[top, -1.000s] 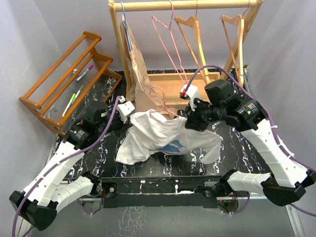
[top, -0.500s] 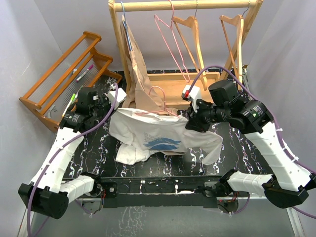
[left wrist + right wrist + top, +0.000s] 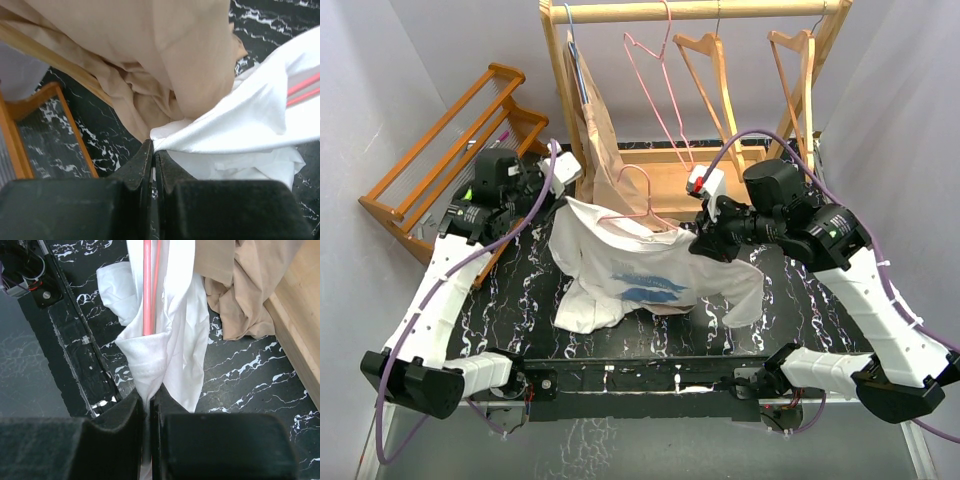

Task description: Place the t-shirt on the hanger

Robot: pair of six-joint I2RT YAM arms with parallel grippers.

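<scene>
Left tool (image 3: 152, 152), clamped on the t-shirt (image 3: 640, 270) edge, has lifted toward the tabletop's (image 3: 800, 300) far left corner. Right tool (image 3: 150, 397) stays pinched on the opposite edge. The shirt is now stretched above mid-tabletop with the pink hanger (image 3: 148, 285) inside. Judgement: dressing is nearly complete.

The left arm (image 3: 433, 292) and right arm (image 3: 876, 292) had white shells and black joints. Purple cables (image 3: 750, 133) trailed along both.

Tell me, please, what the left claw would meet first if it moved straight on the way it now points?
Beyond the t-shirt edge it pinches, the left claw would probably meet the hanging beige garment first; depth is hard to judge.
</scene>
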